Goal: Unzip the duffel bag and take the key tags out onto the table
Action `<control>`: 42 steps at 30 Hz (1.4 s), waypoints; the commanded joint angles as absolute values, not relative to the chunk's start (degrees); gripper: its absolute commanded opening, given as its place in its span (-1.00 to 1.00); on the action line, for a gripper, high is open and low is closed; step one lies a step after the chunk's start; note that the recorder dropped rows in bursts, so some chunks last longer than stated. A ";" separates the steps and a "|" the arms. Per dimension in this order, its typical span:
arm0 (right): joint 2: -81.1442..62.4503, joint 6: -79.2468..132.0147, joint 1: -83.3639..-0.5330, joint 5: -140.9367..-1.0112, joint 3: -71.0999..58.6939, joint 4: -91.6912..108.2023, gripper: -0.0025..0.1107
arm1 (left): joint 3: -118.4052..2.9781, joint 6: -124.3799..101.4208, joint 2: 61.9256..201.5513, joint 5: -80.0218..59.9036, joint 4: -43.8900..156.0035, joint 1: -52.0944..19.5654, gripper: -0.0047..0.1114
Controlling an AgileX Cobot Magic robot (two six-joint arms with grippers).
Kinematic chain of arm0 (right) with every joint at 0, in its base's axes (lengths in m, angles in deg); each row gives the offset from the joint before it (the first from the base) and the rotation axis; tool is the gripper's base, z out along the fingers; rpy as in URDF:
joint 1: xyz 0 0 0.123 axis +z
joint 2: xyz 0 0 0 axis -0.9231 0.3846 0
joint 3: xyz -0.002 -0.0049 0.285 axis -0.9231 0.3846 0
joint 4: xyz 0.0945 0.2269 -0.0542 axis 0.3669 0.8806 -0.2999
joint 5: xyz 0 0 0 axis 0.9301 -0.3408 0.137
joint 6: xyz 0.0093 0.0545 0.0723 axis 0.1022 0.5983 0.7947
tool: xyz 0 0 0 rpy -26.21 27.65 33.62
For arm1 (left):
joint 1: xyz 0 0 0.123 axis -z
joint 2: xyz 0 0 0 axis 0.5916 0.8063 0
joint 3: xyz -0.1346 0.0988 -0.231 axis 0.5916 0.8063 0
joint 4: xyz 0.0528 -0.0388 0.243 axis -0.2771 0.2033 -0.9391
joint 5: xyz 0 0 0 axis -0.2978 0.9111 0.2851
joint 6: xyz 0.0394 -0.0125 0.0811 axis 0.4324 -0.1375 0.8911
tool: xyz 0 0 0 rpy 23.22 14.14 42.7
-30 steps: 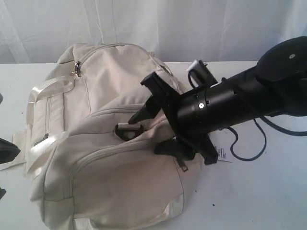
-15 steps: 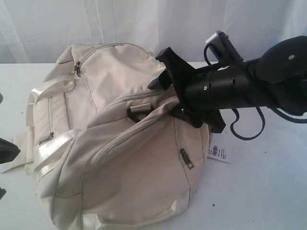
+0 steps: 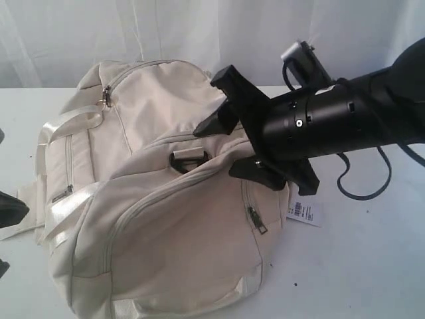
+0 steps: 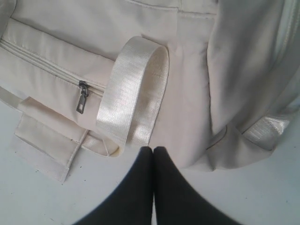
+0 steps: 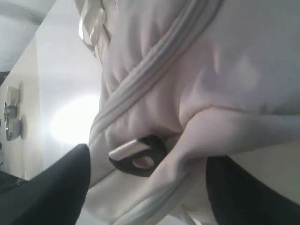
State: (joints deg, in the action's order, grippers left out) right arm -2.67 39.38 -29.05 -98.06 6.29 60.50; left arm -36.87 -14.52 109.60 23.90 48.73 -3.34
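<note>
Two arms, two poses: my right gripper (image 3: 216,153) hangs tilted over the duffel bag (image 3: 153,226), fingers spread wide on either side of a raised fold by a dark ring (image 3: 189,159). My left gripper (image 4: 153,151), fingers pressed together, sits just beside a strap loop (image 4: 136,89). The bag lies on the table (image 3: 358,266), and the zippers I can see look closed.

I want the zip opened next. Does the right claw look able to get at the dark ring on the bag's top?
Probably yes: the right claw stands open beside the dark ring, which lies between its fingers in the wrist view. Only bulging duffel bag fabric crowds it.
</note>
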 commanded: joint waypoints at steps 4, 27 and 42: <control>0.06 37.73 -29.20 -100.41 6.14 54.69 0.19 | -36.56 -14.68 109.21 23.94 49.36 -2.92 -0.92; 6.36 37.36 -29.20 -101.69 6.14 60.41 -0.84 | -36.56 -14.21 109.21 23.94 49.50 -2.92 -0.92; 6.36 16.45 -29.20 -110.86 6.14 59.78 -0.96 | -36.56 -14.21 109.21 23.94 49.50 -2.92 -0.92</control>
State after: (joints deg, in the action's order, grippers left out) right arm 6.25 20.90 -29.05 -105.73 6.29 60.49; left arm -36.87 -14.41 109.60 23.77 48.91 -3.34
